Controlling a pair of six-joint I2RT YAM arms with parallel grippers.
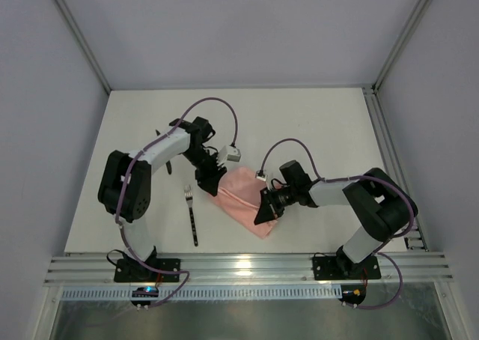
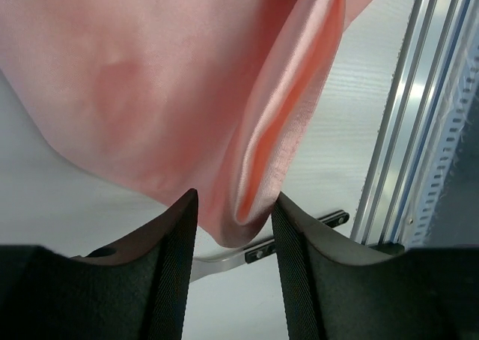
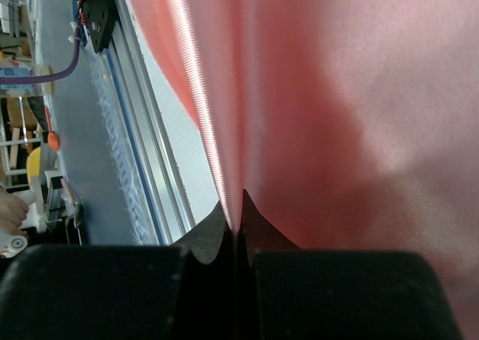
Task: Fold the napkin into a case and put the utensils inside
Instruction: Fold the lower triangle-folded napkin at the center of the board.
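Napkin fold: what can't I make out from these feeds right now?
1. Top external: the napkin has parts of its fold and edges covered by both end effectors, and it is small in this view.
2. Left wrist: whether the left end effector grips the fold or only straddles it.
3. Right wrist: the right end effector is shut on the napkin, and cloth fills the view.
4. Top external: the knife is mostly behind the left arm.

The napkin is plain pale pink, unpatterned, with a slight sheen. The fork has a black handle and silvery tines. The counter is white. The left hand and right hand are black, and their cables are purple.
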